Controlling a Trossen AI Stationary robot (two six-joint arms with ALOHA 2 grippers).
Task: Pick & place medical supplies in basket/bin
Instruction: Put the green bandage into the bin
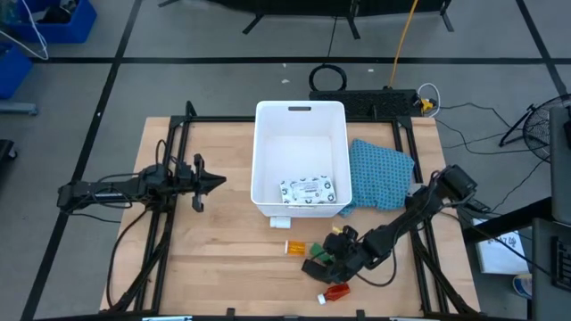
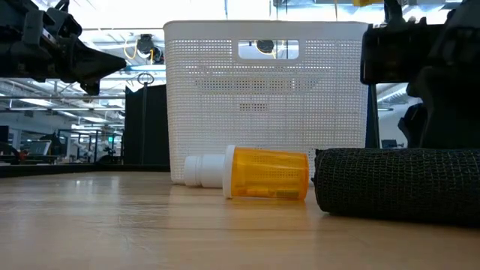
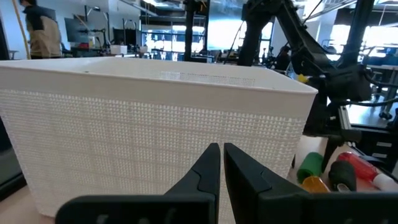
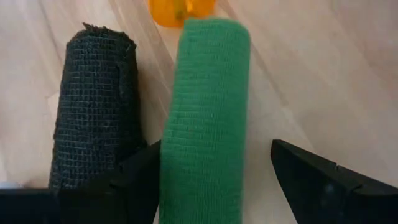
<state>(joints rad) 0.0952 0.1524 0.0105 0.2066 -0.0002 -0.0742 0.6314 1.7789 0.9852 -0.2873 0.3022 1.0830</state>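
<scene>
The white tub (image 1: 299,125) stands mid-table with the flat white printed packet (image 1: 308,190) lying on its floor. In front of it on the wood lie the orange-and-white vial (image 1: 294,247) on its side, the green block (image 1: 325,257), the black block (image 1: 314,267) and the red white-capped bottle (image 1: 335,292). My right gripper (image 4: 205,180) is open and low over the green block (image 4: 205,112), one finger on each side of it, with the black block (image 4: 93,106) alongside. My left gripper (image 1: 217,181) is shut and hovers left of the tub. My right gripper comes from above, along the green block. One finger (image 4: 134,180) sits between the green and black blocks, close against the green block's side (image 4: 168,168); I cannot tell whether it touches. The other finger (image 4: 323,180) stands clear. The block lies on the table.
A blue patterned cloth (image 1: 382,174) lies against the tub's right side. In the low view the vial (image 2: 259,174) and the black block (image 2: 397,184) lie before the tub wall (image 2: 266,97). Bare wood stretches left of the items and in front of my left gripper.
</scene>
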